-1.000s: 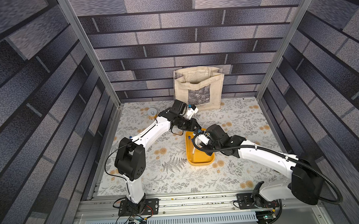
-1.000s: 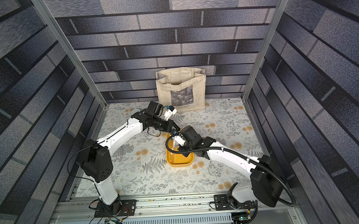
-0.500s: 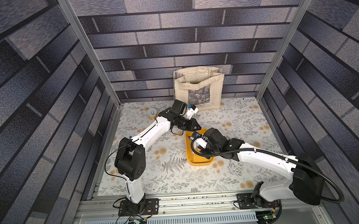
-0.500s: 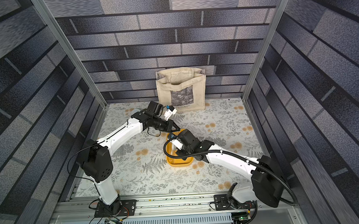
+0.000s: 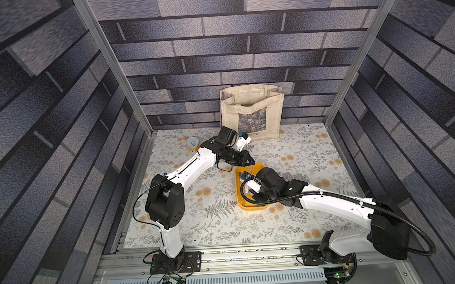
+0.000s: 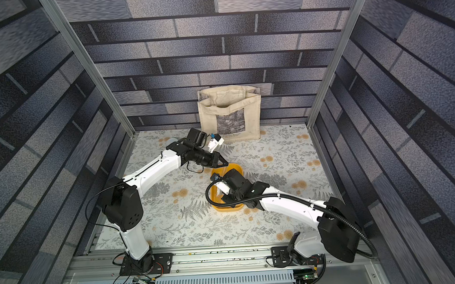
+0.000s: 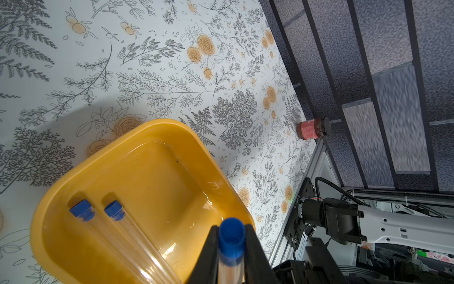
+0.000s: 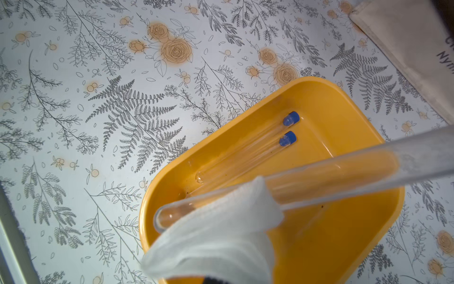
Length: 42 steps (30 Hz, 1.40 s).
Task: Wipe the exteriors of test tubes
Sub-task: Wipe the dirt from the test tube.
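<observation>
Our right gripper (image 8: 210,280) pinches the white cloth (image 8: 221,226) against the test tube (image 8: 319,182) at lower centre. The tube's length runs up-right to our left gripper (image 7: 231,255), which is clamped near the tube's cap, over the yellow tray (image 8: 344,110).

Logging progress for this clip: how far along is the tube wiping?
Done: cannot tell; two blue-capped test tubes lie in the yellow tray, wiped or waiting. In hand: the left gripper is shut on a third test tube, and the right gripper presses a white cloth around its rounded end. Left: probably that tube's remaining length.
</observation>
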### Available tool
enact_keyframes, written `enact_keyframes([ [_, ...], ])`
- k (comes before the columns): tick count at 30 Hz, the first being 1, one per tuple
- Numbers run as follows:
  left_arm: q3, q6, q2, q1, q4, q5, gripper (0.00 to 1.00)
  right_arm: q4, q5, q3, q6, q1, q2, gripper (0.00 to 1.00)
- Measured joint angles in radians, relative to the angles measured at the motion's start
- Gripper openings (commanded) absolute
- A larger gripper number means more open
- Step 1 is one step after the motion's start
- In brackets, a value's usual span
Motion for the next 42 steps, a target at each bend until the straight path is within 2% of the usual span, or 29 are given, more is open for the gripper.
enact_keyframes([
  [28, 0.000, -0.008, 0.000, 0.000, 0.001, 0.002, 0.10, 0.076, 0.078, -0.154, 0.039, 0.219, -0.028, 0.00],
  [37, 0.000, -0.008, 0.000, 0.000, 0.001, 0.002, 0.10, 0.076, 0.101, -0.158, 0.035, 0.228, -0.028, 0.00],
  [42, 0.000, -0.011, 0.000, 0.000, 0.002, 0.003, 0.10, 0.074, 0.100, -0.130, 0.029, 0.198, -0.026, 0.00],
])
